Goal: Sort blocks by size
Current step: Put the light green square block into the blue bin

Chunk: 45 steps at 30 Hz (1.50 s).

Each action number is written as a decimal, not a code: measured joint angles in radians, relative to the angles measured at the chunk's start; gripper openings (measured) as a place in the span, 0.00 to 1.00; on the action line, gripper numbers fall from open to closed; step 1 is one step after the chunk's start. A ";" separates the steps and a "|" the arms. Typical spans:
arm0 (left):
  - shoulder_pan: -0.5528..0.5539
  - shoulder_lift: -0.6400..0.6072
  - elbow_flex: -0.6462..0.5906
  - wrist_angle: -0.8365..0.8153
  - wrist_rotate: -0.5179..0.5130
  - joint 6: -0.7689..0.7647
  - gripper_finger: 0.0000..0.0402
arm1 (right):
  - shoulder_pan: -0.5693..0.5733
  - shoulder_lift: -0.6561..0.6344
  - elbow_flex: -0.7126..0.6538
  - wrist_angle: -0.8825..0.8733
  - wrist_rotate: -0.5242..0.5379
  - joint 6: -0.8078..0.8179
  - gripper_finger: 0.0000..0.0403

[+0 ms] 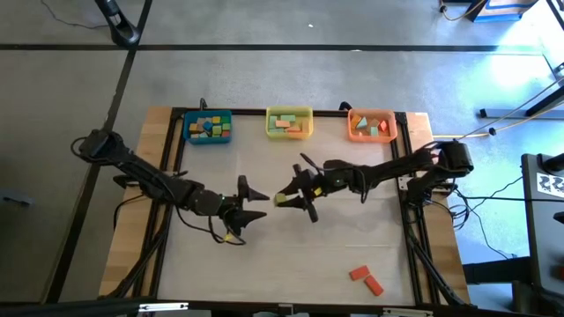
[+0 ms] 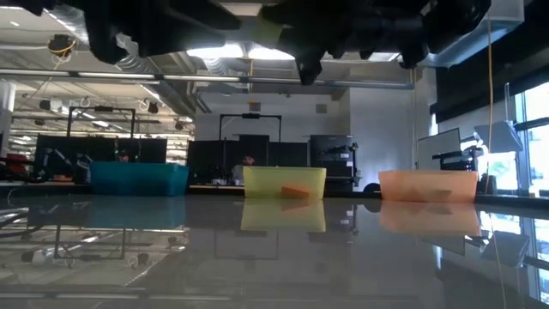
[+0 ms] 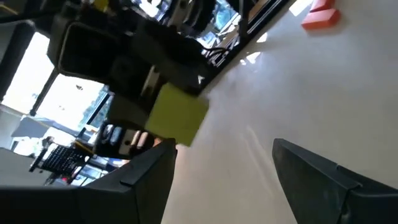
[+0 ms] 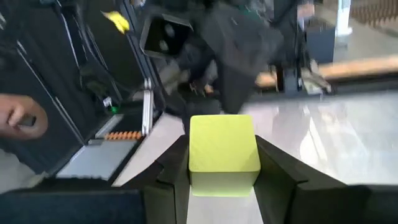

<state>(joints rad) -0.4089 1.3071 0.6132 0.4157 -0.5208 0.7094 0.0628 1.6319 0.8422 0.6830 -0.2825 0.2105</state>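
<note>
Yellow cube (image 4: 224,152) pinched in our right gripper (image 1: 291,199)
No long axis; one face points at our spread left gripper (image 1: 254,203), at nine o'clock.

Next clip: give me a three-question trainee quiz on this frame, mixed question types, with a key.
1. True or false: the right gripper is shut on a yellow-green block.
2. Multiple choice: the two orange blocks still on the table lie
A. between the two grippers
B. near the front edge, on the right arm's side
C. beside the blue bin
3. Fill in: the left gripper faces the right one with its fingers ____ and nothing between them.

Key
1. True; the block sits clamped between its fingers, raised above the table.
2. B
3. open
</note>
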 joint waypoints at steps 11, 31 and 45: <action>0.076 0.035 0.000 0.034 0.103 0.121 0.64 | -0.005 0.152 0.070 0.089 -0.017 0.027 0.32; 0.091 0.039 0.000 -0.023 0.104 0.298 0.30 | -0.022 0.237 0.151 0.099 0.013 0.048 0.39; 0.100 0.036 0.000 -0.055 -0.097 0.145 0.30 | -0.041 0.043 0.150 -0.329 0.031 -0.031 0.74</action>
<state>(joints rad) -0.3090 1.3434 0.6128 0.3608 -0.6182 0.8543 0.0220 1.6745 0.9924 0.3538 -0.2513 0.1798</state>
